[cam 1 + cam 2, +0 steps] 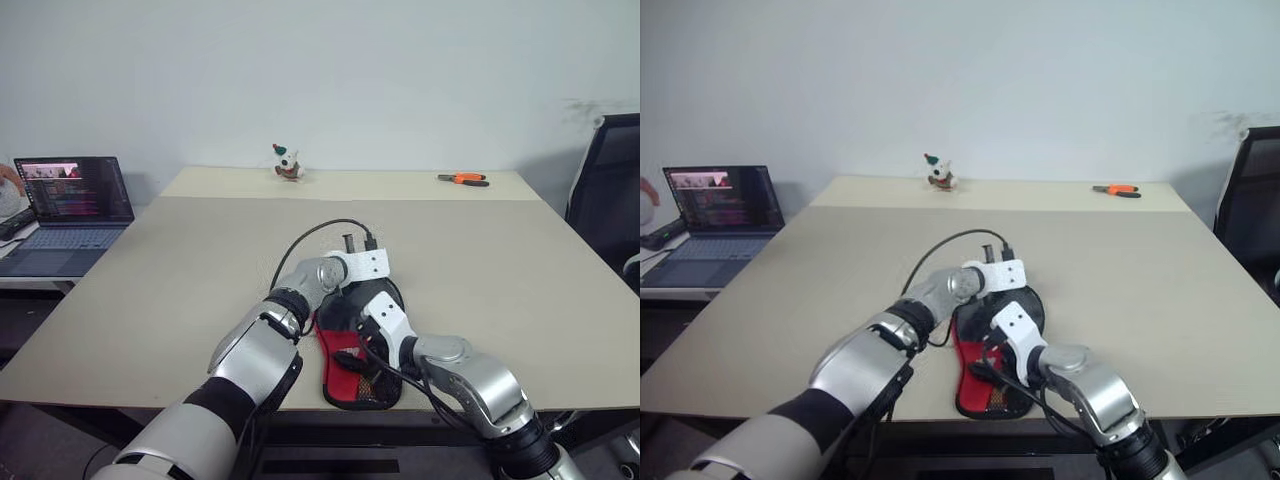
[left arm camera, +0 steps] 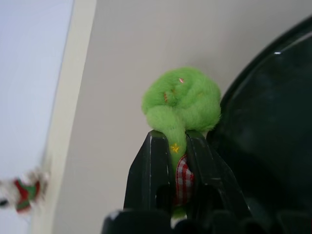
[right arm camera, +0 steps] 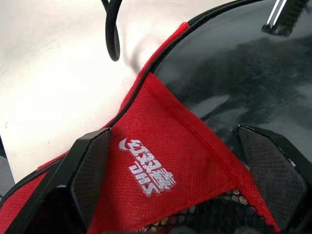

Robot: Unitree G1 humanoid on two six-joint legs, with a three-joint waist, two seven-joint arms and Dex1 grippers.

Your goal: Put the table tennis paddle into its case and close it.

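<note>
The case (image 1: 343,322) lies near the table's front edge, black with a red panel (image 3: 146,117), a white logo (image 3: 147,167) and mesh below it. The table tennis paddle is hidden. My left gripper (image 2: 170,139) reaches across to the case's far rim and is shut on a green fluffy tuft (image 2: 181,100) with a red-and-white checked strip, right beside the glossy black edge (image 2: 273,126). My right gripper (image 3: 173,131) hangs just over the red panel, open wide, with one finger on each side of the logo.
A black cable (image 1: 310,235) loops over the beige table (image 1: 200,260) behind my left wrist. A small toy figure (image 1: 288,163) and orange-handled pliers (image 1: 463,179) lie at the far edge. An open laptop (image 1: 70,205) sits off to the left, a black chair (image 1: 610,200) to the right.
</note>
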